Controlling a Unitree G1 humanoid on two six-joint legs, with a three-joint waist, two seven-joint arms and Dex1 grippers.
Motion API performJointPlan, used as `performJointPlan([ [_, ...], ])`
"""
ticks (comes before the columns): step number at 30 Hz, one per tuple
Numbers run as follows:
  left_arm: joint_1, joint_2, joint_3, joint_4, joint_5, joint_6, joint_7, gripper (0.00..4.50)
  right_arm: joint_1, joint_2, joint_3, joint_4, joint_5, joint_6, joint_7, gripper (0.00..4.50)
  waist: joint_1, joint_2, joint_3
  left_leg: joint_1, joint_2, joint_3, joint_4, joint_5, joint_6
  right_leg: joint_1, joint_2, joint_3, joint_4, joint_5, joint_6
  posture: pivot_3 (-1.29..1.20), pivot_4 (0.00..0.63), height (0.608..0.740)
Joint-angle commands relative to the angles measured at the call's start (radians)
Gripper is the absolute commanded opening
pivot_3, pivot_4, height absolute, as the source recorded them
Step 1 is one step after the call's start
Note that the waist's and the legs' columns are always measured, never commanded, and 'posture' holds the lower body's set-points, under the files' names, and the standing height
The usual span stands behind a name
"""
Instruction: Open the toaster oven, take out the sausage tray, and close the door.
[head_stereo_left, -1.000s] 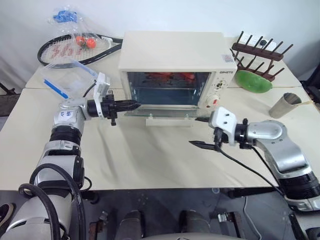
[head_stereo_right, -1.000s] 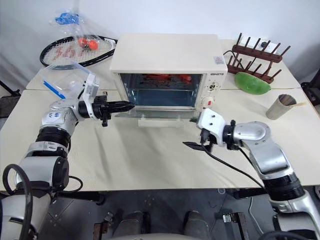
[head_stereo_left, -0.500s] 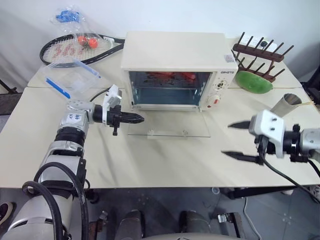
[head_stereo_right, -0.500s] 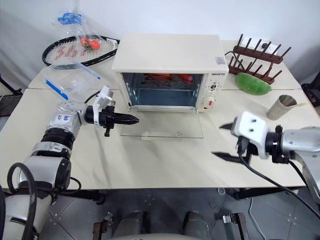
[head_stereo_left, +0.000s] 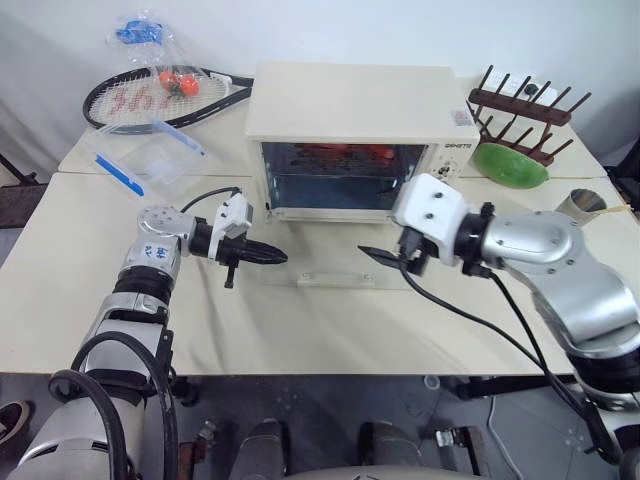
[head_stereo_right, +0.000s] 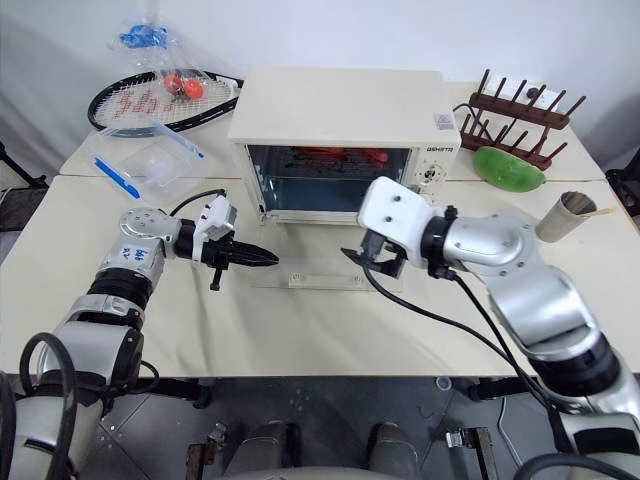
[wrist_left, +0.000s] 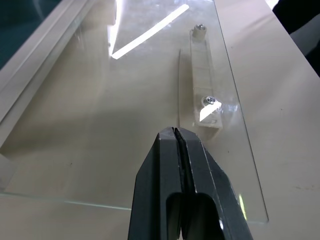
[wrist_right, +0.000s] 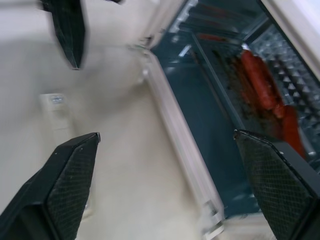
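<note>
The cream toaster oven (head_stereo_left: 350, 115) stands at the middle of the table. Its glass door (head_stereo_left: 330, 268) lies folded down flat on the tabletop, handle bar (wrist_left: 205, 100) at the near edge. Inside the cavity the sausage tray (wrist_right: 235, 85) carries red sausages (wrist_right: 260, 80), which also show through the opening (head_stereo_left: 340, 152). My left gripper (head_stereo_left: 270, 257) is shut and empty, its tip over the left part of the door glass. My right gripper (wrist_right: 166, 134) is open with nothing between its fingers (head_stereo_left: 375, 254), just in front of the oven's opening at its right side.
A tennis racket (head_stereo_left: 160, 95) and a bag of red items (head_stereo_left: 170, 80) lie at the back left, with a clear box with a blue lid (head_stereo_left: 145, 160) nearer. A wooden rack (head_stereo_left: 525, 105), a green object (head_stereo_left: 510, 165) and a metal cup (head_stereo_left: 585, 203) stand at the right.
The door went from part-lowered to flat on the table. My right gripper swung out to the right, then came back left and up to the oven's opening. My left gripper sank a little.
</note>
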Motion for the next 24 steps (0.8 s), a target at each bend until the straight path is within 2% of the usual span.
performJointPlan([
  [1, 0.067, -0.013, 0.137, -0.132, -0.16, 0.073, 0.038, 0.02, -0.13, 0.097, 0.114, 0.17, -0.194, -0.018, -0.121, 4.5, -0.008, 0.0, 0.0, 0.0, 0.0, 0.0, 0.0, 0.0, 0.0, 0.0, 0.0, 0.0, 0.001, 0.0, 0.0, 0.0, 0.15, 0.74],
  [6, 0.259, -0.03, 0.277, -0.445, -0.363, 0.248, 0.109, 0.02, -0.218, 0.213, 0.238, 0.383, -0.371, -0.148, -0.185, 4.5, -0.032, 0.0, 0.0, -0.001, 0.001, -0.002, -0.002, 0.0, -0.001, -0.002, 0.0, 0.0, 0.002, 0.0, 0.0, 0.0, 0.15, 0.74],
  [11, 0.406, -0.035, 0.317, -0.649, -0.445, 0.331, 0.181, 0.02, -0.257, 0.289, 0.297, 0.544, -0.49, -0.261, -0.21, 4.5, -0.034, 0.0, 0.0, 0.0, 0.0, -0.003, -0.003, -0.001, -0.001, -0.001, 0.0, 0.0, 0.002, 0.0, 0.0, 0.0, 0.15, 0.74],
  [15, 0.557, -0.045, 0.372, -0.836, -0.513, 0.377, 0.281, 0.02, -0.328, 0.369, 0.375, 0.779, -0.618, -0.381, -0.273, 4.5, -0.05, 0.0, 0.0, 0.0, 0.0, -0.003, -0.002, -0.001, -0.001, -0.001, 0.0, 0.0, 0.002, 0.0, 0.0, 0.0, 0.15, 0.74],
  [19, 0.648, -0.052, 0.405, -0.971, -0.581, 0.43, 0.36, 0.02, -0.394, 0.43, 0.373, 0.946, -0.691, -0.435, -0.338, 4.5, -0.051, 0.0, 0.0, 0.001, 0.001, -0.004, -0.003, 0.0, -0.002, -0.001, 0.0, 0.0, 0.002, 0.0, 0.0, 0.0, 0.15, 0.74],
  [24, 0.702, -0.058, 0.423, -1.042, -0.607, 0.447, 0.433, 0.02, -0.458, 0.498, 0.356, 1.115, -0.737, -0.456, -0.385, 4.5, -0.052, 0.0, 0.0, 0.001, 0.001, -0.004, -0.003, 0.0, -0.002, 0.0, 0.0, 0.001, 0.002, 0.0, 0.0, 0.0, 0.15, 0.74],
])
